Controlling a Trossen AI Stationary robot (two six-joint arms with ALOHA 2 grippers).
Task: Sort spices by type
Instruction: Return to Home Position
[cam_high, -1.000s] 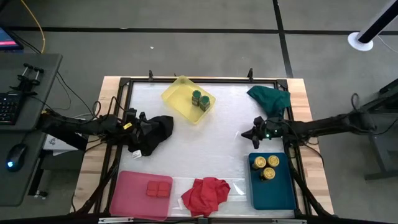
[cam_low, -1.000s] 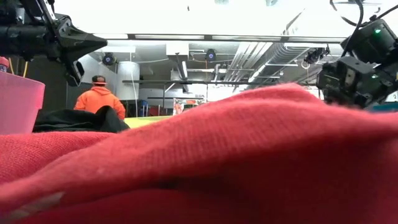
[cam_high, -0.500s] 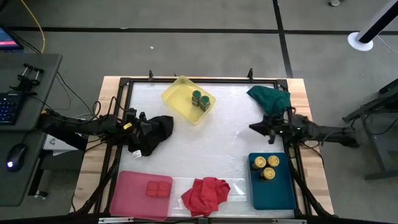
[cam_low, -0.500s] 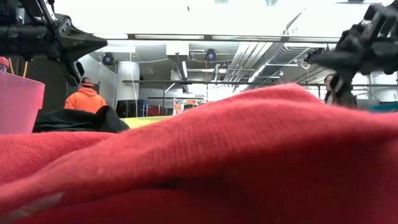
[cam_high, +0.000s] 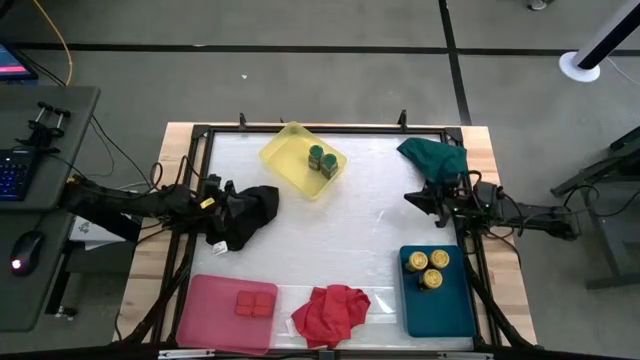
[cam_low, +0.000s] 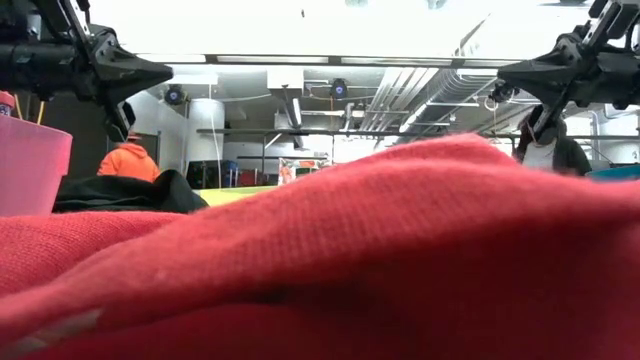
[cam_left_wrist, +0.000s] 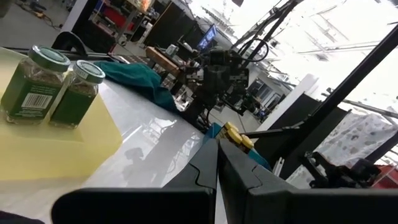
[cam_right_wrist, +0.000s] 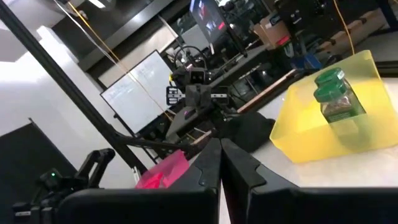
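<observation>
Two green-lidded jars (cam_high: 322, 160) stand in the yellow tray (cam_high: 285, 150) near the far edge; they also show in the left wrist view (cam_left_wrist: 50, 84) and the right wrist view (cam_right_wrist: 334, 99). Three yellow-lidded jars (cam_high: 427, 267) stand in the teal tray (cam_high: 440, 305) at the near right. Red square boxes (cam_high: 255, 303) lie in the pink tray (cam_high: 210, 315) at the near left. My left gripper (cam_low: 168, 70) hangs shut above the black cloth (cam_high: 255, 212) at the left. My right gripper (cam_high: 408, 196) is shut and level, just near of the green cloth (cam_high: 435, 158).
A crumpled red cloth (cam_high: 330, 310) lies at the near edge between the pink and teal trays and fills most of the low view (cam_low: 350, 260). A dark frame (cam_high: 330, 128) borders the white table surface. A person in orange (cam_low: 125, 160) stands far behind.
My right arm has drawn back toward the table's right edge and slightly toward the far edge, and its gripper has risen and tipped up until it points level toward the left. It stayed shut. The left arm kept still.
</observation>
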